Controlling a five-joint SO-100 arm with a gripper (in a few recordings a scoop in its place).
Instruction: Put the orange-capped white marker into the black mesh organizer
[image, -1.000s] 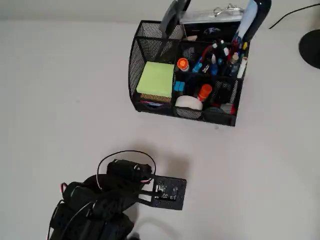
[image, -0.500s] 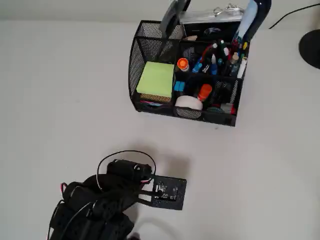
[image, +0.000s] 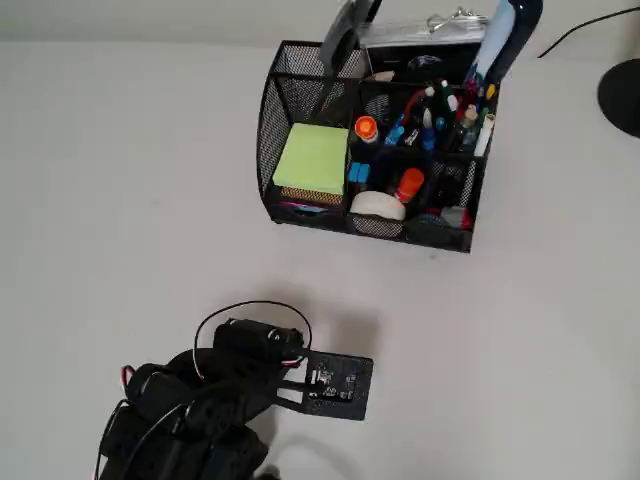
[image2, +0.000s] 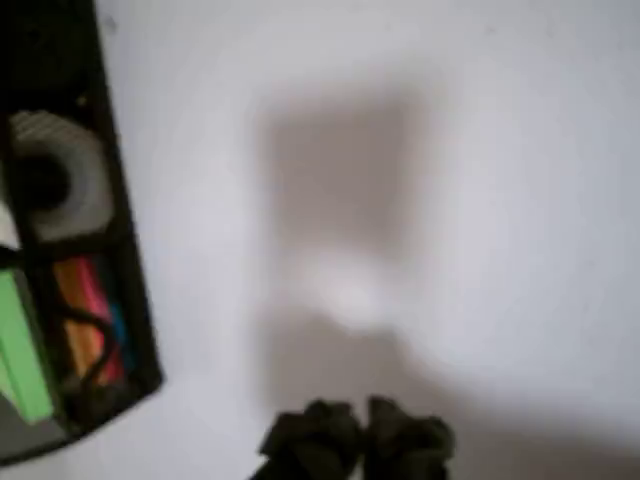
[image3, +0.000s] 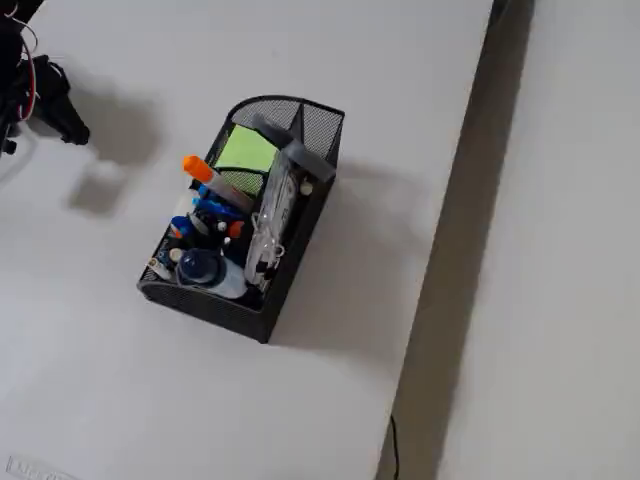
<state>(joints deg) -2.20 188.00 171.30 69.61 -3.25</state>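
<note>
we see a white tabletop (image: 120, 180) carrying the black mesh organizer (image: 272, 120), crowded with pens and green sticky notes (image: 312, 158). the orange-capped white marker (image: 366, 129) stands upright in a middle compartment. our fingers (image2: 360, 440) hover well apart from it, tips together, holding nothing.

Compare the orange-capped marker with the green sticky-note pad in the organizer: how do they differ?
The orange-capped white marker stands upright, cap up, while the green sticky-note pad lies flat. The marker is slim and round; the pad is broad and square. In the overhead view the marker sits in a compartment just right of the pad's. Both are inside the black mesh organizer, away from the gripper.
</note>
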